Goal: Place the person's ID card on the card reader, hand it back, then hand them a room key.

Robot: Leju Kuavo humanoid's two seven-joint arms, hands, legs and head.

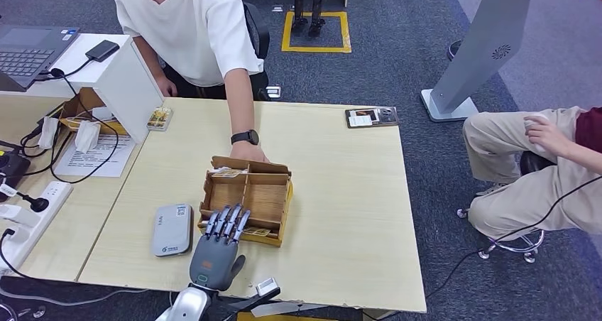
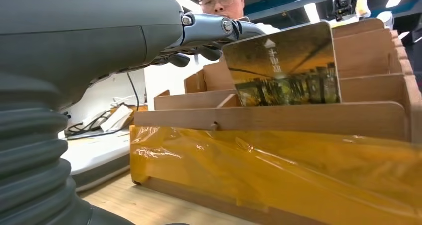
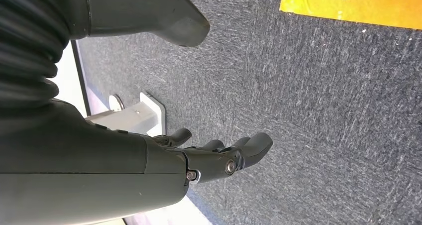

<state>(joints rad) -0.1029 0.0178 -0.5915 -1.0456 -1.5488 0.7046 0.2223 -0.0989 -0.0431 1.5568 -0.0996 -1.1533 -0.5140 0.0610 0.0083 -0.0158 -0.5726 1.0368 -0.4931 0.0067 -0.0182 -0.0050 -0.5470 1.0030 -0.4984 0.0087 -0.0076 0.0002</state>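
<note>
left hand (image 1: 221, 237): fingers being held apart over wooden box's (image 1: 248, 197) near-edge key card (image 2: 283, 68), grip unclear | right hand (image 3: 209, 158): being hung loosely apart, nothing held

Left hand (image 1: 219, 246) is showing a grey shell with a green mark, silver-blue fingers (image 1: 228, 223), silver forearm, ribbed grey wrist cover and small screws at the knuckles.

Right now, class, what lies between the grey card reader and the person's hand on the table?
In the head view, the wooden tray lies between the card reader and the person's hand, with the left robot hand reaching over its near edge.
</note>
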